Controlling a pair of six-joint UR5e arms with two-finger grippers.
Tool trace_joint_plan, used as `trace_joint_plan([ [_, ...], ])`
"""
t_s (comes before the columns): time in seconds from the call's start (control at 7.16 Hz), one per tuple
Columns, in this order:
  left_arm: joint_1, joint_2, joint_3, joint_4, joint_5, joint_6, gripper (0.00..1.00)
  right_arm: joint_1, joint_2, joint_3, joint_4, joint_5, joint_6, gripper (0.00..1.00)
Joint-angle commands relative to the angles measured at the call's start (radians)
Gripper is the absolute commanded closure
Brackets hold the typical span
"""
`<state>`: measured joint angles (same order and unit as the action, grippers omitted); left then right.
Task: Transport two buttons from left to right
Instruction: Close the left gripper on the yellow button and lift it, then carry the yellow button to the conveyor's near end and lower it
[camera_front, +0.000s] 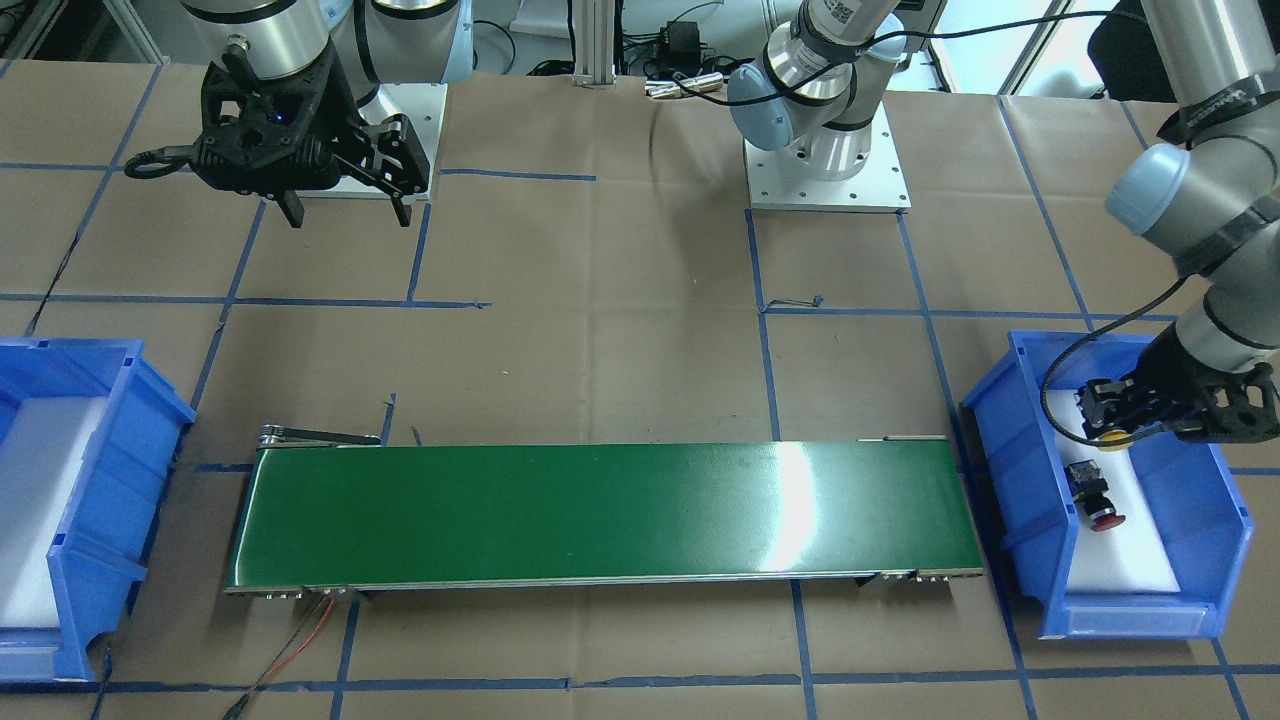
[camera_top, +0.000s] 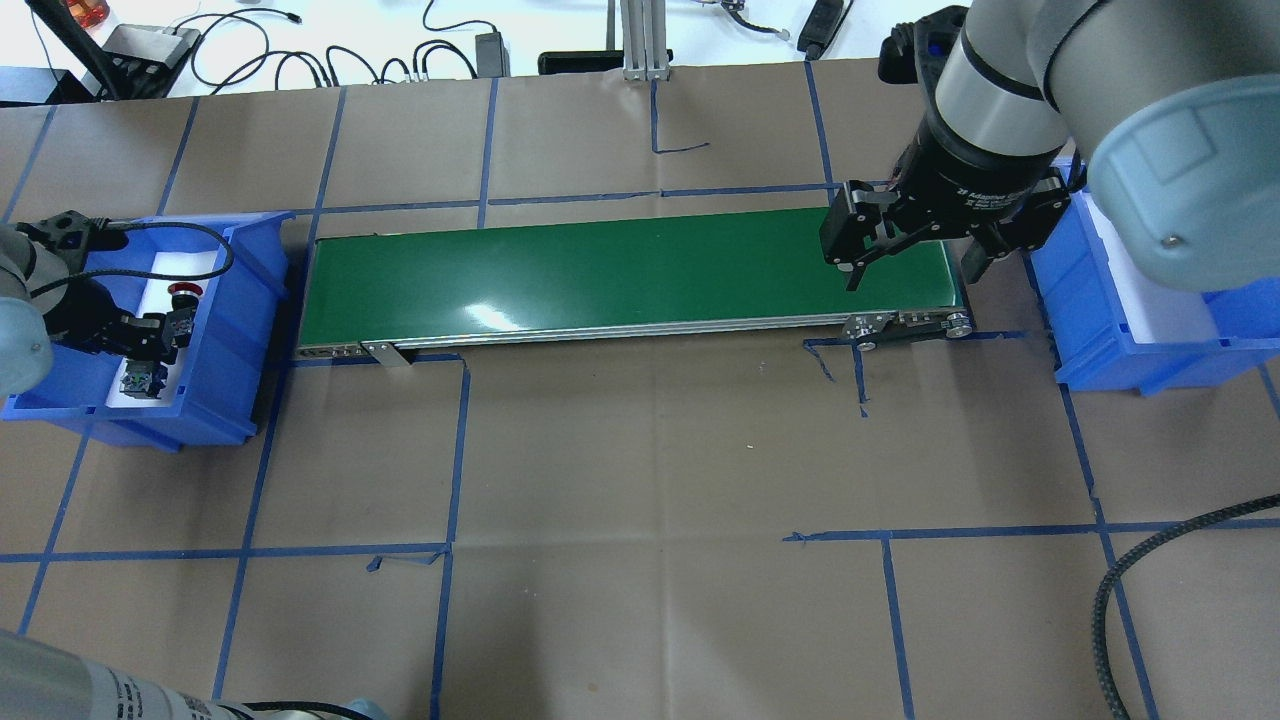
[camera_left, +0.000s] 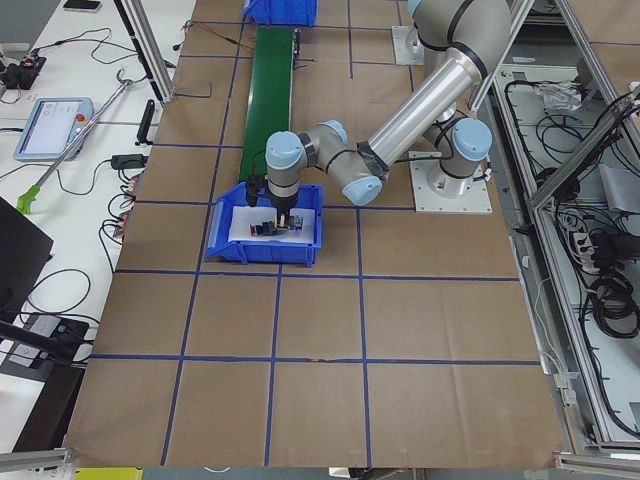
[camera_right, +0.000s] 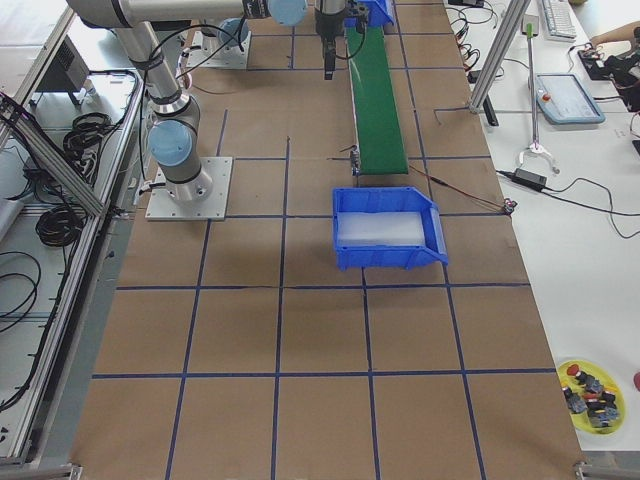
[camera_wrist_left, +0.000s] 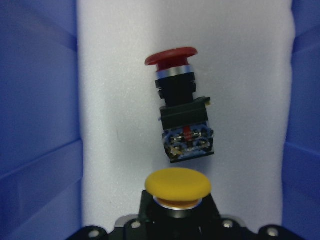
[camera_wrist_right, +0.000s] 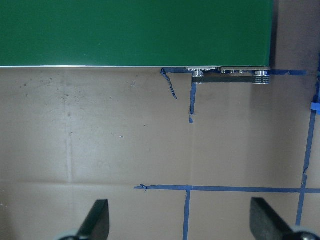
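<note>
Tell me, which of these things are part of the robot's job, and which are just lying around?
Job: yellow button, gripped by the left gripper; red button, lying in the left bin; green conveyor; right bin; open right gripper.
Lying about: yellow dish of spare parts; tablet; cables.

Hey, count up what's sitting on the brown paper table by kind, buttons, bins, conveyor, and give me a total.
Push buttons: 2 (yellow button, red button)
Blue bins: 2 (left bin, right bin)
Green conveyor belt: 1
Total: 5
</note>
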<state>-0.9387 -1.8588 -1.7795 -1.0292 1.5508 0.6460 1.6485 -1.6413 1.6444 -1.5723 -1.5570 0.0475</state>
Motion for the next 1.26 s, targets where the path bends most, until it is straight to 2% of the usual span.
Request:
trace_joint_plan([
  [0.0,-0.008,0.017,0.199,-0.258,0.002,0.0,0.97,0.0,0.0,0.0,0.0,0.0,0.0,0.0],
  [0.14,-0.018,-0.002,0.269,-0.325,0.0,-0.012,0.97,-0.001,0.0,0.0,0.0,0.002,0.0,0.0],
  [0.42,-0.131,-0.016,0.336,-0.354,0.008,-0.09,0.97,0.0,0.0,0.0,0.0,0.002,0.0,0.0],
  [0.7,-0.239,-0.039,0.338,-0.341,0.002,-0.298,0.97,0.0,0.0,0.0,0.0,0.002,0.0,0.0],
  [1.12,-0.337,-0.112,0.341,-0.269,0.003,-0.386,0.96,-0.001,0.0,0.0,0.0,0.002,0.0,0.0],
])
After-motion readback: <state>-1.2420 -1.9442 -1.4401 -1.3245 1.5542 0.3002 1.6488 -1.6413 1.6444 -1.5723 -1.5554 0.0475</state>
